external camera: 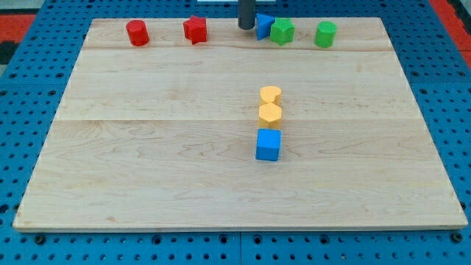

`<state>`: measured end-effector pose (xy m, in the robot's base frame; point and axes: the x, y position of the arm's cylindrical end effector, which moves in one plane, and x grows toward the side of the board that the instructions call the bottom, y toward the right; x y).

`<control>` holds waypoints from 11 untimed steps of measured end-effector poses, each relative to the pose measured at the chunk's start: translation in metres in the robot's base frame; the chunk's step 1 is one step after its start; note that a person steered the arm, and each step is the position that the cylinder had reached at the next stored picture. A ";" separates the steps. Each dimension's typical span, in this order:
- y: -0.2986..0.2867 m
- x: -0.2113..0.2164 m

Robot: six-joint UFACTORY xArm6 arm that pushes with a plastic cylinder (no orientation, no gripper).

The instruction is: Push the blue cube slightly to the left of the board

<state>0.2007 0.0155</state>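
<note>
The blue cube (268, 144) sits a little right of the board's middle, toward the view's bottom. Just above it, touching or nearly so, are two yellow blocks: a hexagon-like one (270, 113) and a heart-like one (270, 95). My tip (246, 26) is at the view's top edge of the board, far above the blue cube and slightly to its left. It stands right next to a small blue block (263, 25), on that block's left.
Along the view's top edge of the wooden board (147, 147) lie a red cylinder (137, 33), a red star (195, 29), a green star-like block (282, 32) and a green cylinder (325, 34). A blue pegboard surface (22, 96) surrounds the board.
</note>
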 end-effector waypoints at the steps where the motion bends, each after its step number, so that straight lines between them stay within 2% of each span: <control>1: 0.007 0.003; 2: 0.007 0.003; 3: 0.019 0.026; 5: 0.054 0.111; 6: 0.118 0.173; 7: 0.127 0.268; 8: 0.069 0.322; 9: -0.021 0.321; 10: -0.050 0.296; 11: -0.044 0.301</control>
